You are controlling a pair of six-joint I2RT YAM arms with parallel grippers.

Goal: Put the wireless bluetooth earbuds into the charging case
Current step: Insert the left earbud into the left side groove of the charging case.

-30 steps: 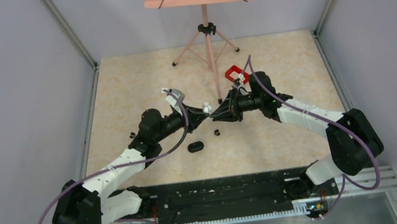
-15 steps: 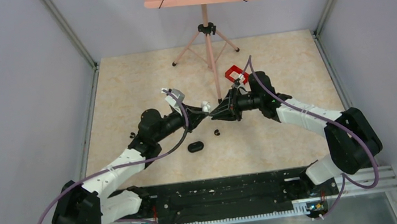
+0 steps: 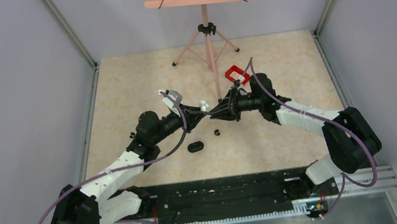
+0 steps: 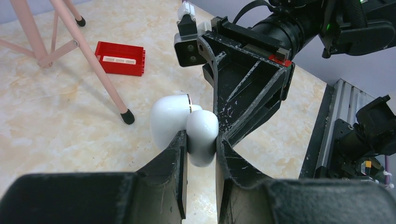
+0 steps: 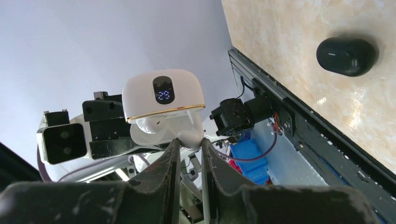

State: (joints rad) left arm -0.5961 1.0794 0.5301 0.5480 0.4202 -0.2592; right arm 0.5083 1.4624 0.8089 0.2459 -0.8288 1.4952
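Shows the left fingers (image 4: 183, 144) and right fingers (image 5: 173, 151) meeting in mid-air above the desk (image 3: 141, 79), the left closed on the white rounded-square charging case, the right on a white earbud going into it. Shows that case hinged open along a gold rim, with lit digits on its front. Places another case (image 3: 195, 146), glossy black, flat on the desk nearer the arm bases, untouched. Places one black earbud (image 3: 217, 132) near it, not touching.
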